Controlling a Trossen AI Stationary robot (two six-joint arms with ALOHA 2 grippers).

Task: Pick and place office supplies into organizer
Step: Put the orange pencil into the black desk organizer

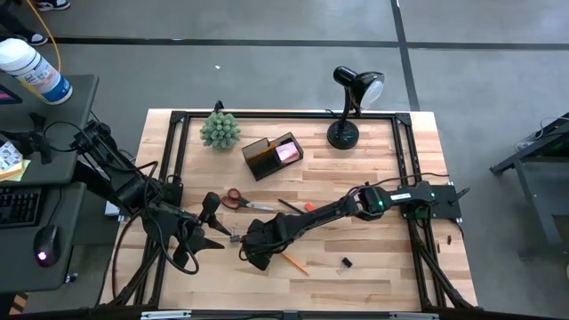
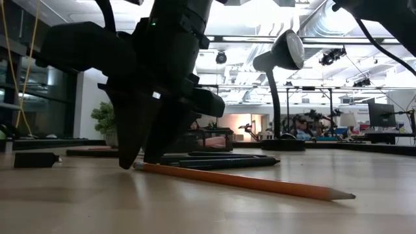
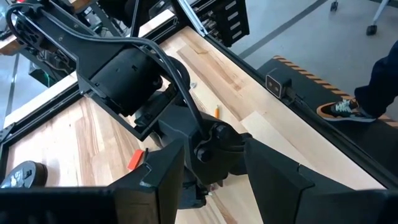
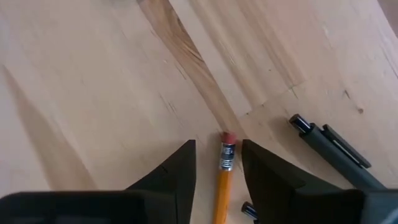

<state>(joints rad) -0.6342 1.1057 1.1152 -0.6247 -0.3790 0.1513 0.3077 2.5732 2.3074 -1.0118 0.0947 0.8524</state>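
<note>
While the left gripper is waiting high near the left edge of the table, its fingers parted and holding nothing, the right gripper is working at the front centre of the tabletop. Its two dark fingers are standing spread on either side of the eraser end of an orange pencil, with visible gaps on both sides, so nothing is being clamped. In the low view the pencil is lying flat on the wood, its sharpened tip pointing away from the fingertips. Two black pens are lying just beside the pencil. Red-handled scissors are resting near the left gripper, toward the table centre. A small black clip is lying near the front edge, right of the pencil. The organizer is standing toward the back edge, well apart from the pencil, with a pink pad showing inside one compartment. A green plant and a black desk lamp are standing along the back edge.
</note>
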